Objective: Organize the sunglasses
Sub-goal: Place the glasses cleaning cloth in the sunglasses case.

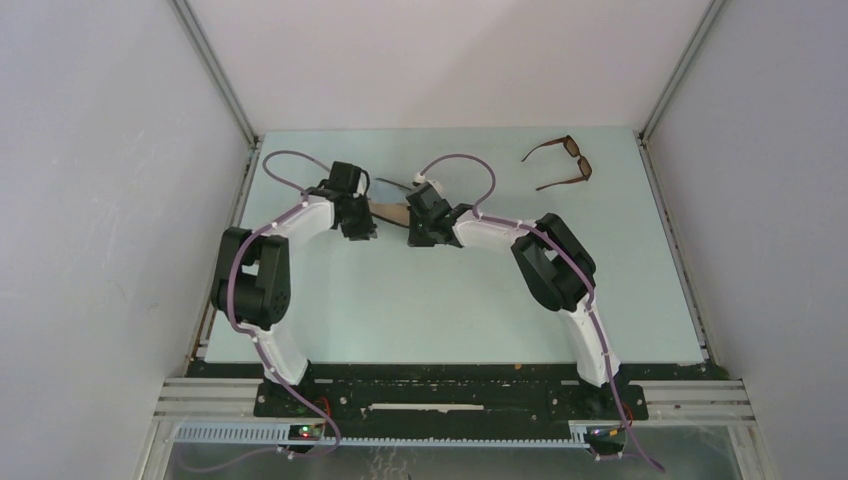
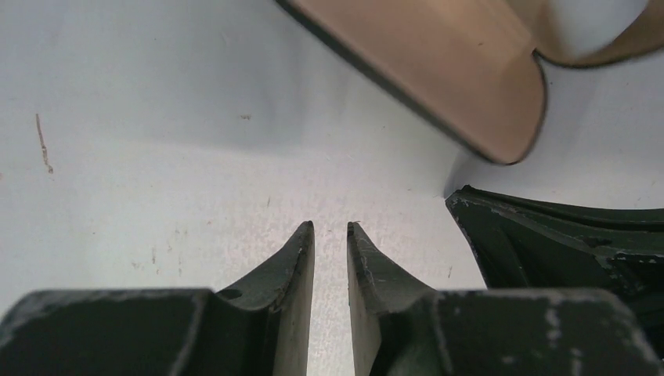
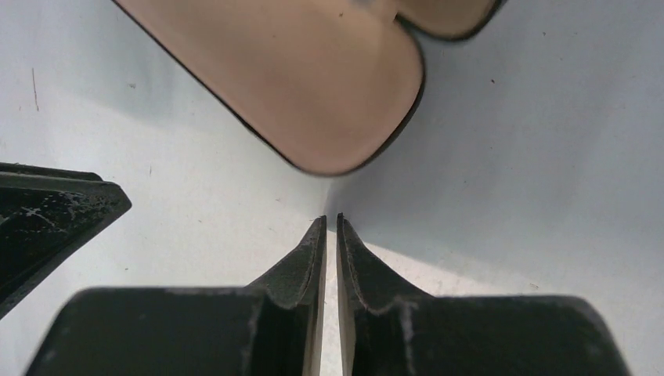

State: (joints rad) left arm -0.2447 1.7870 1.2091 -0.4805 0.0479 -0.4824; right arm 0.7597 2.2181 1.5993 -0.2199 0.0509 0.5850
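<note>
The sunglasses (image 1: 560, 162), brown-framed with dark lenses, lie unfolded on the table at the back right, just behind the right arm's elbow. An open black case with tan lining (image 1: 390, 208) lies between the two grippers near the back centre. My left gripper (image 1: 358, 228) points down at the table just left of the case (image 2: 438, 70); its jaws (image 2: 330, 225) stand a narrow gap apart with nothing between them. My right gripper (image 1: 420, 235) hangs just right of the case (image 3: 313, 78); its jaws (image 3: 331, 218) are almost touching and hold nothing.
The pale green table (image 1: 450, 300) is walled by white panels left, right and behind. Each wrist view shows the other gripper close by: the right gripper (image 2: 564, 243) and the left gripper (image 3: 47, 211). Purple cables loop above both wrists.
</note>
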